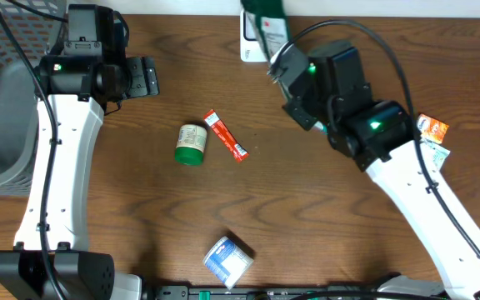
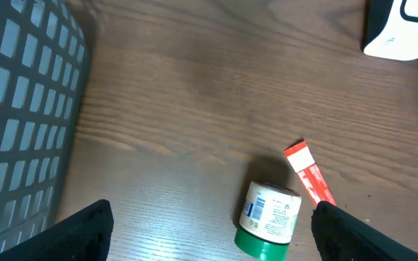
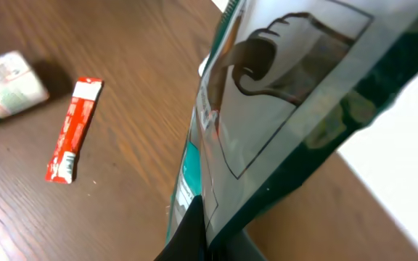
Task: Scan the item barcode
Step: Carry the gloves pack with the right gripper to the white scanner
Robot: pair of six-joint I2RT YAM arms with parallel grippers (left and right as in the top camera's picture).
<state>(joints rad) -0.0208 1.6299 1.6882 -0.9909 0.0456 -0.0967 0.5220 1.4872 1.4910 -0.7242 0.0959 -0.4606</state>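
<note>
The bag [image 1: 269, 25] was pinched in the right fingers [image 3: 193, 233], the scanner [image 1: 246, 46] just past them, likely to show its barcode. Left fingers [image 2: 85, 232] gaped wide, empty.

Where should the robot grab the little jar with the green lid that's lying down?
Come straight down from above and pinch the jar across its labelled middle. It lies on its side, so the curved sides are free. Mind the red packet close beside it.
</note>
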